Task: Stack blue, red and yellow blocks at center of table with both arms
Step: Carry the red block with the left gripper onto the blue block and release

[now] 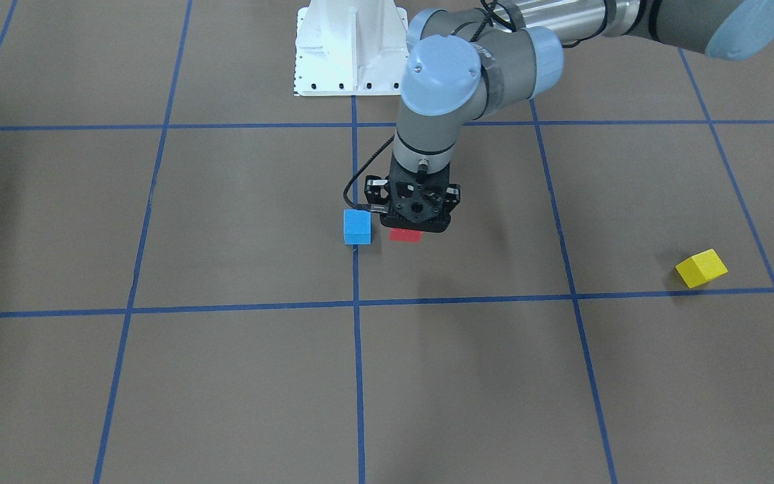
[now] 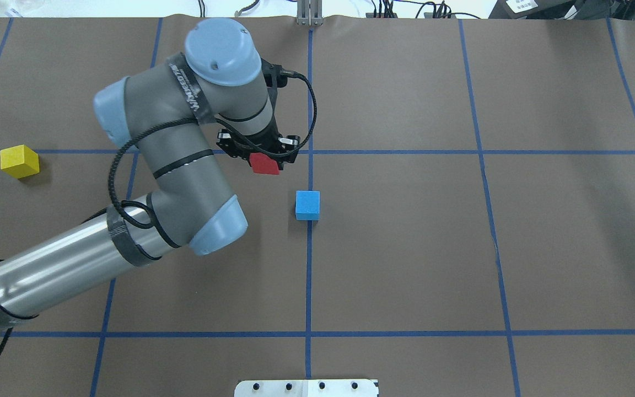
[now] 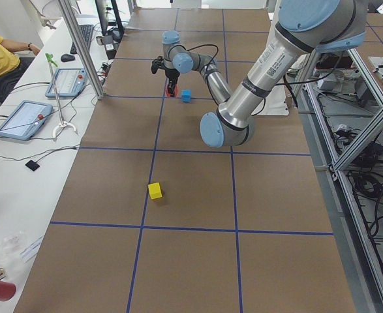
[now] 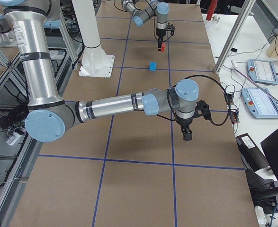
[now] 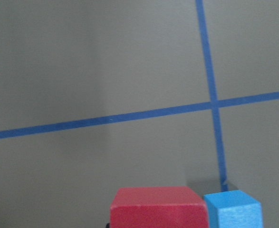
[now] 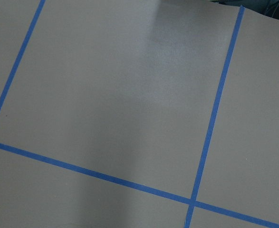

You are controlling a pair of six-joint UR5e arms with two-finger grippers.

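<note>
My left gripper (image 2: 265,161) is shut on the red block (image 2: 265,164) and holds it low over the table, just to the left of and beyond the blue block (image 2: 307,204) in the overhead view. The red block (image 1: 405,234) shows under the gripper beside the blue block (image 1: 357,226), apart from it. The left wrist view shows the red block (image 5: 158,206) next to the blue block (image 5: 233,210). The yellow block (image 2: 19,161) lies tilted far on the table's left side. My right gripper (image 4: 188,136) shows only in the exterior right view; I cannot tell its state.
The white robot base (image 1: 350,47) stands at the table's edge behind the blocks. Blue tape lines (image 2: 308,275) divide the brown table into squares; the blue block sits on the centre line. Operator tablets (image 4: 257,71) lie on a side bench.
</note>
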